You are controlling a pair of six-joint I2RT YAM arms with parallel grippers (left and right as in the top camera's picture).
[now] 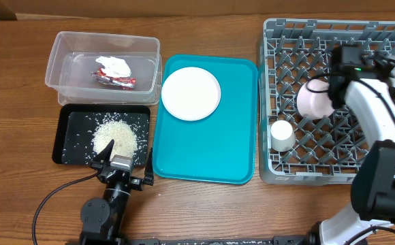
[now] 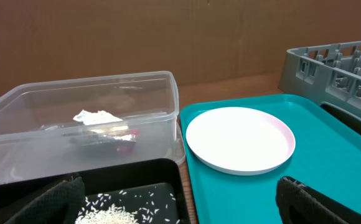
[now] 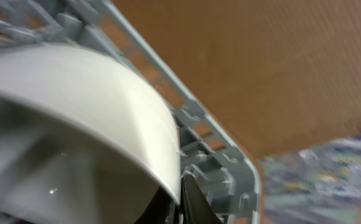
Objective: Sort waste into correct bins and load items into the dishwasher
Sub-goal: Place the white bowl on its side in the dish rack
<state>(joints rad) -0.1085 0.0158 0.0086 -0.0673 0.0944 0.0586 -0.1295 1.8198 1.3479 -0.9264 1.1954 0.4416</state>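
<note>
Overhead: right gripper (image 1: pixel 332 94) clamps the bowl (image 1: pixel 312 99) over the rack (image 1: pixel 334 177), 2 o'clock from the cup (image 1: pixel 282 134); left gripper (image 1: pixel 124 172) gapes at the rice's (image 1: pixel 116 136) 6 o'clock.

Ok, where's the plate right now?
Overhead, the plate lies on the teal tray, far left part, between the clear tub and the grey dish rack.

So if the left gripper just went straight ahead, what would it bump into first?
Probably the clear tub, near its right corner, beyond the black tray. Height is unclear, so it might pass over.
</note>
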